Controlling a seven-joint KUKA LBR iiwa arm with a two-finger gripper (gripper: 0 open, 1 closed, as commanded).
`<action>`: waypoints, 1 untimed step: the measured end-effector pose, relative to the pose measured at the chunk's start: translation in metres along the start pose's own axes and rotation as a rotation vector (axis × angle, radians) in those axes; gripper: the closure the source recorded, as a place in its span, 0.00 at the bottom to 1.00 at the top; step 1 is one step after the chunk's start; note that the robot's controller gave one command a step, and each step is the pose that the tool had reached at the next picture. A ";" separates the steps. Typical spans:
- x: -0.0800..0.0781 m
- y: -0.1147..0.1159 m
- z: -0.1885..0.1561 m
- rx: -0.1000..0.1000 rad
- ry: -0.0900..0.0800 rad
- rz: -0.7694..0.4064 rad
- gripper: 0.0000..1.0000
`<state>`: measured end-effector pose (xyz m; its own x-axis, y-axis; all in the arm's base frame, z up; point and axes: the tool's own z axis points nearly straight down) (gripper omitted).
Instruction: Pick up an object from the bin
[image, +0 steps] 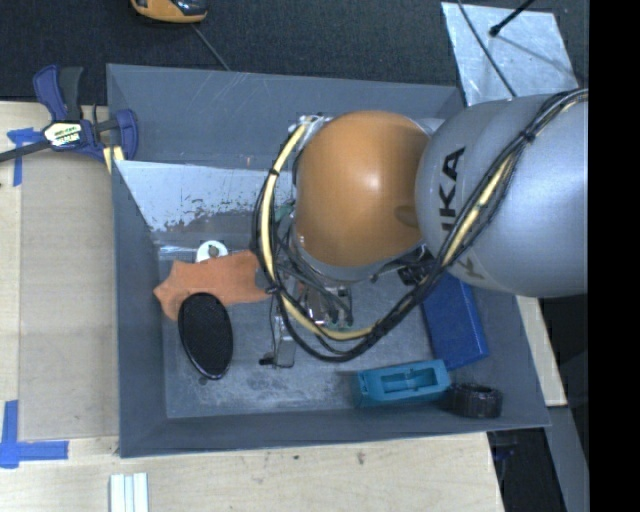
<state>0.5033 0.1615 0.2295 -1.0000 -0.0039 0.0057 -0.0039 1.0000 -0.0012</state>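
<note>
We see the gripper low in the bin, under the arm's orange cover and the loops of cable beneath it. Its tip stands at or just above the bare grey floor, left of the bin's middle and toward the lower wall in the view. We cannot tell whether the gripper is open or closed: the wrist and cables hide most of it, and below them only a narrow strip of metal shows. Nor can we tell whether anything is gripped.

Just to its left lies a black oval object, flat on the floor with its long axis running up and down the view. A small gap of floor separates it from the gripper. An orange, soft-looking flat piece touches the oval's upper end, and its right edge runs under the cables. A small white ring sits at the orange piece's upper edge.

To the gripper's right, apart from it, a teal plastic block lies along the lower wall. A small black thing lies just beside its right end. A dark blue flat box lies by the right wall, partly under the arm.
</note>
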 end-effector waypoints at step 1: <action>-0.001 -0.001 -0.005 -0.002 -0.008 0.004 0.00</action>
<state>0.5048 0.1607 0.2342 -1.0000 -0.0004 -0.0025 -0.0004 1.0000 0.0011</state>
